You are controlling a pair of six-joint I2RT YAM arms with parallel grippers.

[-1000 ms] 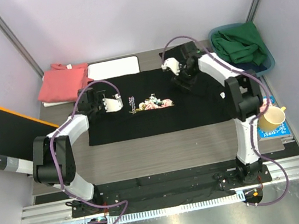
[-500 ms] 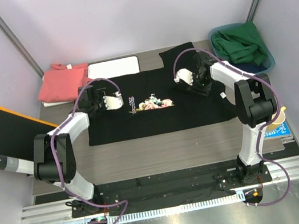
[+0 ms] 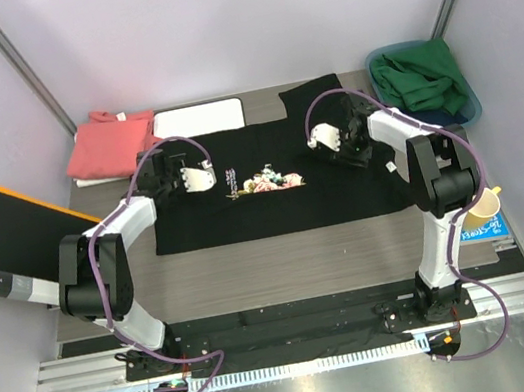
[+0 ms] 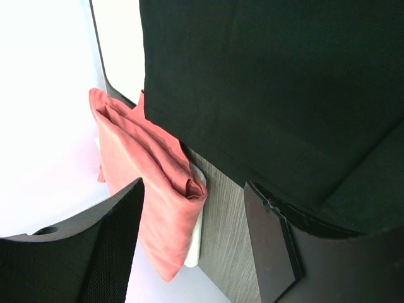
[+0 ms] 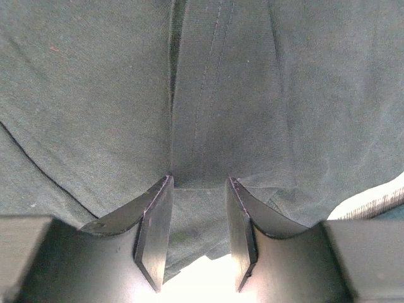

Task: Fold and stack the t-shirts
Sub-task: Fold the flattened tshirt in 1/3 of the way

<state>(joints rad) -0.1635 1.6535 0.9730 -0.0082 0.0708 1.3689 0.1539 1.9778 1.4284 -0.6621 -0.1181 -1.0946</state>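
Folding of the black t-shirt (image 3: 275, 209) is in hand: its right side lies under the parted right jaws; its left edge must next be taken by the released left jaws.

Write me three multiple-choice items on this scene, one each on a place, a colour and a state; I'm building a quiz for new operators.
1. Where does the salmon-pink t-shirt lie?
A. Folded at the table's far left, beside the white board
B. At the near edge, between the arm bases
C. Spread flat in the middle

2. What colour is the cloth in the blue basket at the far right?
A. Red
B. Green
C. White

3. How does the left gripper stand?
A. Shut on cloth
B. Shut, with nothing in it
C. Open, holding nothing

Key: 1 A, the top view shows it folded left of the board; 2 B, green cloth fills the basket; 3 C, the left wrist view shows its fingers wide apart with nothing between them.
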